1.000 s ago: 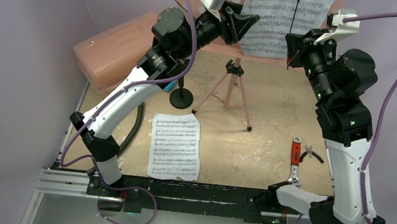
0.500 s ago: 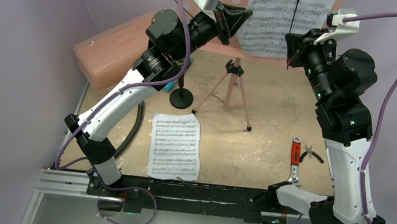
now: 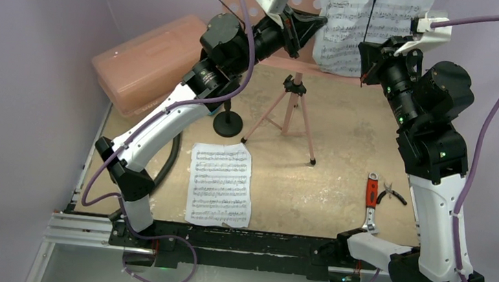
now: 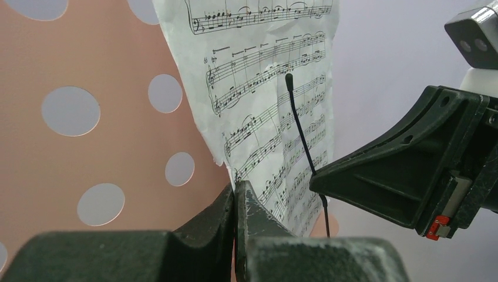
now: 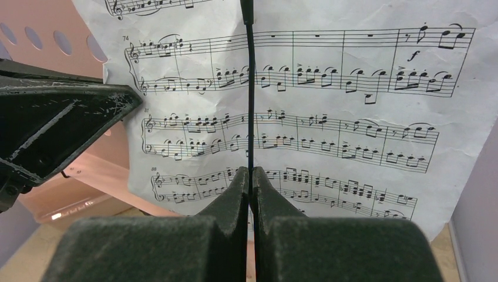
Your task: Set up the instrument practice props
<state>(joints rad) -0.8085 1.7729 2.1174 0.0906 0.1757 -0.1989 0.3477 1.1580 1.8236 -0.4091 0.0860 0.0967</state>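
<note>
Noting positions against the pink music stand: it stood at the far middle of the counter, mast upright, tripod legs splayed toward the arms, perforated desk facing them.

- Upper sheet: lay against the right half of the stand's desk, long axis up the desk, staves running across, head of the page uppermost. Its left edge slanted a little off the vertical.
- Retaining wire: thin, black, long axis upright, free tip pointing up, crossing the face of the upper sheet.
- Right gripper: reached in from the stand's right; jaws were fully closed, pinching the retaining wire low on its length.
- Left gripper: reached in from the stand's left; jaws were closed tight, tips at the upper sheet's lower left edge. Could not tell whether paper was caught between them.
- Second sheet: lay flat on the counter in front of the stand and to its left, long axis running from the near edge toward the stand, head of the page at the stand end.
- Mic stand: round black base just left of the tripod's left leg, post upright, top hidden behind the left arm.
- Pink case: well left of the stand, by the wall.
- Red-handled tool and pliers: lay side by side, in front of the stand and well to its right.
</note>
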